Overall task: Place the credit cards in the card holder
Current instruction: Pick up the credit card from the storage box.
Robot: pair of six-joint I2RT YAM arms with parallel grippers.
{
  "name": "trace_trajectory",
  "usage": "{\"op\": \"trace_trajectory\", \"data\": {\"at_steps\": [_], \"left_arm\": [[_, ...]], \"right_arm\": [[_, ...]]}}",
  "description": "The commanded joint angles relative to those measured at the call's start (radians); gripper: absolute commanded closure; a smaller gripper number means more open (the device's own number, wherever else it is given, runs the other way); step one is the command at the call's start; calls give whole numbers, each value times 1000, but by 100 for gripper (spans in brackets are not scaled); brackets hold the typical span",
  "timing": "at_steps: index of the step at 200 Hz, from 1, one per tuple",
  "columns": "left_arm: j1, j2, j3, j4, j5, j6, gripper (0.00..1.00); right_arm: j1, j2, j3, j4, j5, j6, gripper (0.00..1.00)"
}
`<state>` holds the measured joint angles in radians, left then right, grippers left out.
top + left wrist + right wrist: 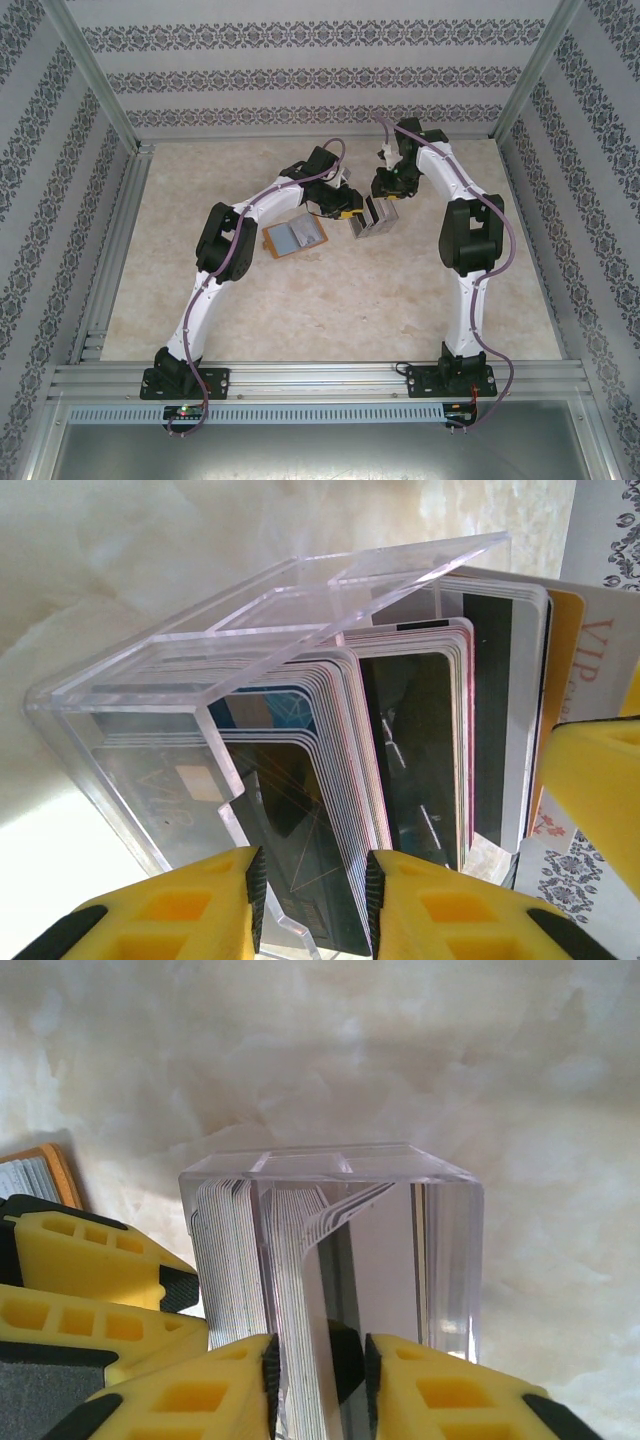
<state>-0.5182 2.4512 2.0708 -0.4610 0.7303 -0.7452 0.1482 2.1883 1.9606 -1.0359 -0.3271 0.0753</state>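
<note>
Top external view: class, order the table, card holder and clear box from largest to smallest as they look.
1. table
2. card holder
3. clear box, which looks only slightly smaller than the card holder, so that pair is close.

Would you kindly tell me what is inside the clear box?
The clear box holds a dense row of cards standing on edge, some with dark stripes. Each card covers most of the next, and the left arm's jaws hide the box's near end.

Arm shells: white, left arm (197, 305) and right arm (463, 315)
Joints (222, 245): black
Cables (340, 152): mauve
Claw fingers (170, 910): yellow plastic, black pads
</note>
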Motion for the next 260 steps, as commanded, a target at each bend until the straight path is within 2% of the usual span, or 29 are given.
{"op": "trace_trajectory", "data": {"at_steps": [1,149,260], "left_arm": [[-10,23,17,9,14,7,65],[-10,25,29,-1,11,6,65],[19,-34,56,-50,-24,63,65]], "right_arm": [[2,-46,-18,-3,-14,3,74],[-22,-102,-56,20,-41,6,92],[-38,-309,-226,193,49,52,93]]}}
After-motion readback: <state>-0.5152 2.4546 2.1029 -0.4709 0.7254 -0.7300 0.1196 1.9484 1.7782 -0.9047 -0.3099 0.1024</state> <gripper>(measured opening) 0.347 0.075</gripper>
